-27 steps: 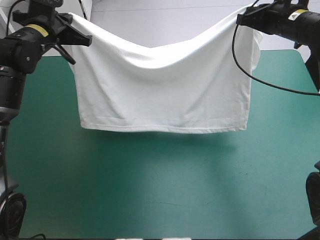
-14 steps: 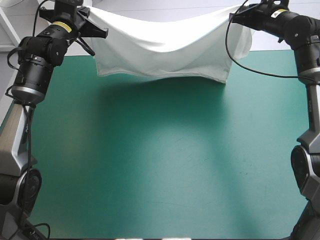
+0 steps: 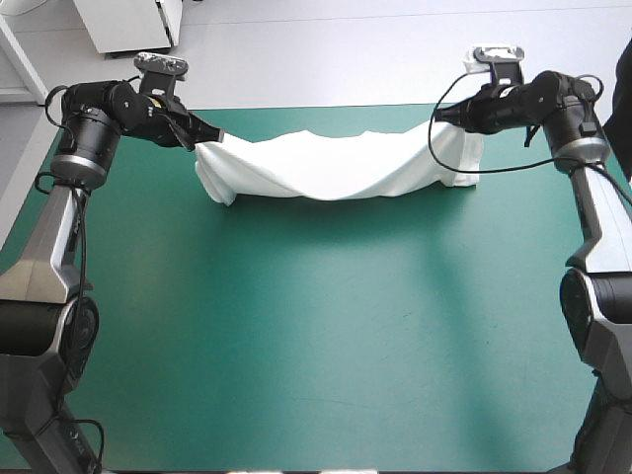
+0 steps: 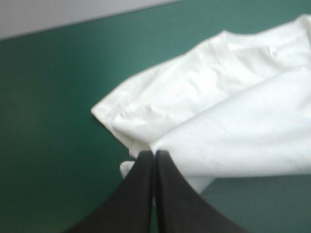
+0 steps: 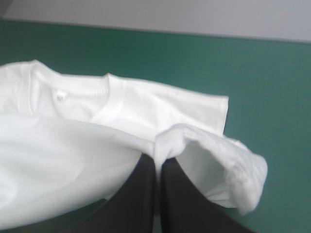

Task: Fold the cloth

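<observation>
Toward twelve o'clock on the teal-green cover (image 3: 316, 326), the T-shirt (image 3: 326, 170) lies as a long, loosely doubled band close to the table's far edge. Its middle rests on the cover while both ends rise to the arms. The left gripper (image 3: 194, 135) sits at about ten o'clock, its black fingers (image 4: 141, 194) pressed together on a pinch of fabric at that end. The right gripper (image 3: 440, 117) sits at about two o'clock, clamped in the same way on a bunched fold at the other end. In the right wrist view the shirt's far hem lies in ripples just ahead of that gripper.

The step in hand looks like drawing the held edge toward the near side to spread the shirt flat. To do it well, both arms should come down evenly. They should hold the band taut enough between ten and two o'clock that the diagonal twist across its middle flattens out. They should let go only once the held corners rest on the cover. Releasing one side early would likely let that side slide and skew the shirt.
</observation>
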You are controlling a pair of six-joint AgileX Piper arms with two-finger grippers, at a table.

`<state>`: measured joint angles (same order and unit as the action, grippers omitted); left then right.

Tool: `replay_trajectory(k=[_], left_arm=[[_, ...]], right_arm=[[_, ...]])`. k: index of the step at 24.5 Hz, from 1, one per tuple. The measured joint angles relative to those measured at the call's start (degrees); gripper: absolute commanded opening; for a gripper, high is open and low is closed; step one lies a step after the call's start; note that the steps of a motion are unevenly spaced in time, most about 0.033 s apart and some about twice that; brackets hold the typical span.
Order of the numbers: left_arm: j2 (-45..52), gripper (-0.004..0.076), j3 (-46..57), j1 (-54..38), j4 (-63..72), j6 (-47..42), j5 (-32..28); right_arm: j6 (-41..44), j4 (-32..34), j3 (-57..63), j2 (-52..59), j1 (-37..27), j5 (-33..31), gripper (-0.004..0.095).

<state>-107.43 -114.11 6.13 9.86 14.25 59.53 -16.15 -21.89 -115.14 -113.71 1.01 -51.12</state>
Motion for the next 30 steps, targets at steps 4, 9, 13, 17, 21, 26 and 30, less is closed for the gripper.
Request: replay_trajectory(k=[4, 9, 13, 17, 21, 26, 30], left_arm=[[-0.3, -0.0022, 1.8, 0.0, 0.1, 0.1, 5.9], [-0.3, -0.0022, 6.9, 0.0, 0.5, 0.1, 10.8], [1.0, -0.0022, 13.8, 0.0, 2.1, 1.1, 11.1], [4.7, -0.0022, 20.8, 0.0, 2.8, 2.4, 11.1], [11.1, -0.0022, 29.2, 0.0, 2.8, 5.1, 11.0], [18.3, -0.0022, 38.4, 0.0, -0.4, 5.9, 10.7], [22.5, -0.0022, 46.5, 0.0, -1.8, 5.9, 10.4]], right_arm=[[-0.5, 0.2, 6.2, -0.1, 0.0, -4.3, -0.0013], [-0.5, 1.1, 11.4, 0.8, 0.0, -9.6, -0.0013], [-0.5, 2.5, 15.9, 4.2, 0.0, -11.6, -0.0013], [-0.5, 2.9, 22.7, 10.0, 0.0, -11.8, -0.0013], [-0.5, 4.9, 34.0, 15.4, 0.0, -10.3, -0.0013], [-0.5, 7.0, 43.8, 17.8, 0.0, -9.9, -0.0013], [-0.5, 7.1, 48.5, 20.2, 0.0, -10.0, -0.0013]])
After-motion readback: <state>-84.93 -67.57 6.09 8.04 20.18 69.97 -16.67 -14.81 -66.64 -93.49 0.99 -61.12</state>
